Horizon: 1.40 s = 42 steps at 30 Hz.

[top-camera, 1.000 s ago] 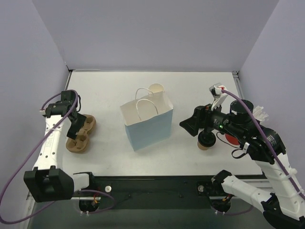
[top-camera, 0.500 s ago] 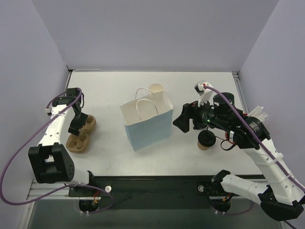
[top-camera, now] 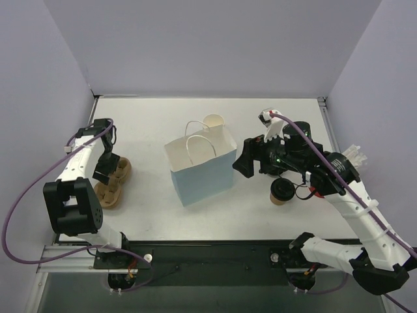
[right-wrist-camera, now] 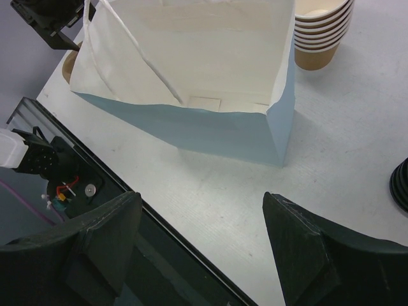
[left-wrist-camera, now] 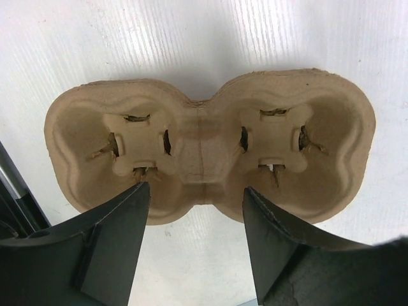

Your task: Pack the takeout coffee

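Observation:
The takeout coffee (top-camera: 282, 191), a tan cup under a black lid, stands on the table right of the bag, below my right arm. My right gripper (top-camera: 242, 162) (right-wrist-camera: 203, 197) is open and empty. It hovers by the right side of the pale blue paper bag (top-camera: 199, 166) (right-wrist-camera: 210, 127), whose mouth is open and whose white inside shows. My left gripper (top-camera: 104, 171) (left-wrist-camera: 194, 197) is open above the near edge of a brown two-cup pulp carrier (top-camera: 111, 184) (left-wrist-camera: 207, 143). Its fingers (left-wrist-camera: 121, 236) stand apart with nothing between them.
A stack of lidless tan cups (top-camera: 213, 121) (right-wrist-camera: 322, 32) stands behind the bag. A black ribbed thing (right-wrist-camera: 401, 185) shows at the right wrist view's border. The table's front rail (top-camera: 208, 251) runs near the arm bases. Purple walls close in three sides.
My right gripper has swung left, away from the coffee and toward the bag's right side, still open. My left arm's forearm swung, while its gripper stayed over the carrier.

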Available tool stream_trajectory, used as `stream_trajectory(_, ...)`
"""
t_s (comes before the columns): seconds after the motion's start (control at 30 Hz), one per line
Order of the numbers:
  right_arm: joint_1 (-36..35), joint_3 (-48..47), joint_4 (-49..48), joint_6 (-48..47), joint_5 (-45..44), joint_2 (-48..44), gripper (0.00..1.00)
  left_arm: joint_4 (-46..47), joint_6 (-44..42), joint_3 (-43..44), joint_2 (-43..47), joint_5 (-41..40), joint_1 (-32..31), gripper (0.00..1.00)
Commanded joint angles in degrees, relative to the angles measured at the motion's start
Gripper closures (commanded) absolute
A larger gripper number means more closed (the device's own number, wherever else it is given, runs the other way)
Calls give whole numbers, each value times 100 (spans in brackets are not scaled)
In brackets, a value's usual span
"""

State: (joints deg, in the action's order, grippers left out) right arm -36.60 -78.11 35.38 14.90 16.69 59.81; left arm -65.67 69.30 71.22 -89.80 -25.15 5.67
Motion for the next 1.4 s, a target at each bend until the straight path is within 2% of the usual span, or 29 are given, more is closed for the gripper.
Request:
stream_trajectory(0.0,-40,-188,-66,48,-52,101,22,133,699,261,-73,-43,66,30)
stream_trajectory(0.3,-40,-196,-57,119,-34,215,22,134,980,155,-240,133,180,30)
stream_trajectory(0.57,-40,-223,-66,119,-69,259,22,415,875,-82,-345,300,180,30)
stream_trajectory(1.03,-40,-258,-57,119,-69,285,22,212,972,-29,-530,150,189,30)
stream_trajectory(1.37,-49,-275,-66,154,-60,347,22,195,928,-64,-565,80,189,36)
